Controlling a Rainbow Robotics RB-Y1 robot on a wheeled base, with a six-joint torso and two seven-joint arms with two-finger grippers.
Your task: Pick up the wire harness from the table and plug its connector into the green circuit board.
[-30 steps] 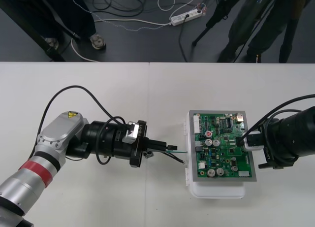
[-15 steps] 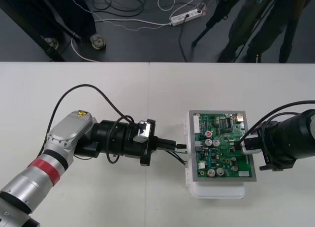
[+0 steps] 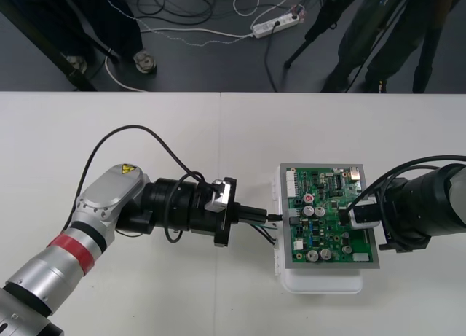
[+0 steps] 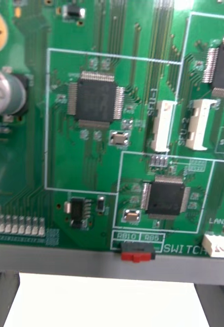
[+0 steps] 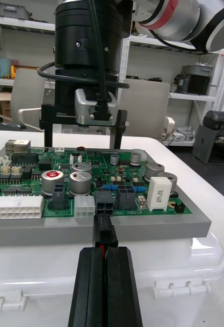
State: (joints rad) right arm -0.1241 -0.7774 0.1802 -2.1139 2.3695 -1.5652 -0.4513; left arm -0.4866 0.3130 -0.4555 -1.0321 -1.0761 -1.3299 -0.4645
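The green circuit board [image 3: 331, 230] sits on its white base [image 3: 320, 281] at the table's right. My left gripper [image 3: 268, 219] reaches it from the left, shut on the harness's black plug [image 5: 105, 235]. A red wire shows between its fingers [image 5: 89, 291]. The plug's tip is just short of a black socket [image 5: 104, 200] on the board's [image 5: 25, 159] near edge. Green and black wires [image 3: 263, 234] trail under the gripper. My right gripper [image 3: 349, 218] stands open over the board's right edge, opposite the left gripper [image 5: 84, 144]. The right wrist view looks closely down on the board [image 4: 91, 168].
The white table [image 3: 145, 132] stretches bare to the left and back. The left arm's black cable [image 3: 116, 135] loops above its wrist. Beyond the far edge, a power strip [image 3: 275, 24] and cables lie on the dark floor.
My left arm has moved right, carrying the plug from a gap short of the board up to its left edge. The right gripper has stayed nearly in place over the board.
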